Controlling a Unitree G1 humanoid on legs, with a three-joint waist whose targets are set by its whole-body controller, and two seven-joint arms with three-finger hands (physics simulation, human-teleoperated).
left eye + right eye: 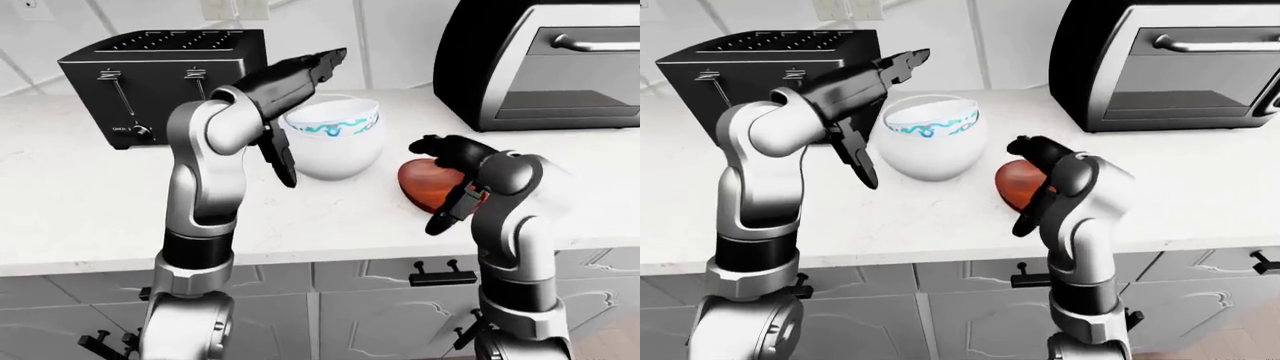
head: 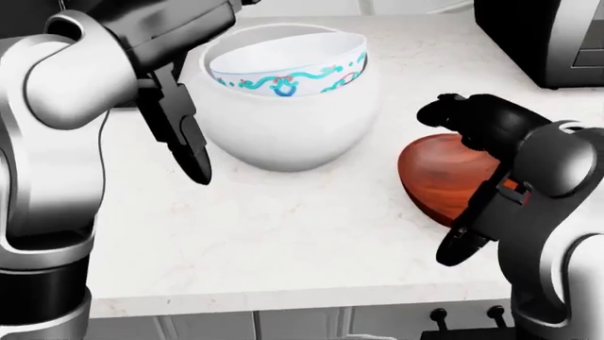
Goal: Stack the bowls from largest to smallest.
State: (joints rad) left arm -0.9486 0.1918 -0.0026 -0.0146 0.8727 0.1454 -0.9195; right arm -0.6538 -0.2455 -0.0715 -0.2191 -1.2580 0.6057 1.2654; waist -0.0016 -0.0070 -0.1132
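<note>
A large white bowl (image 2: pixel 283 127) stands on the counter with a smaller white bowl with a teal pattern (image 2: pixel 283 67) nested inside it. A reddish-brown wooden bowl (image 2: pixel 430 173) is tipped up on its edge just right of them. My right hand (image 2: pixel 453 184) is open around the wooden bowl, with fingers over its top rim and the thumb below its lower edge. My left hand (image 1: pixel 305 116) is open at the left side of the large white bowl, one finger pointing down and the others reaching above the rim.
A black toaster (image 1: pixel 165 75) stands at the left of the white stone counter (image 1: pixel 80 202). A toaster oven (image 1: pixel 550 60) stands at the right. Cabinet drawers with black handles (image 1: pixel 440 274) run below the counter edge.
</note>
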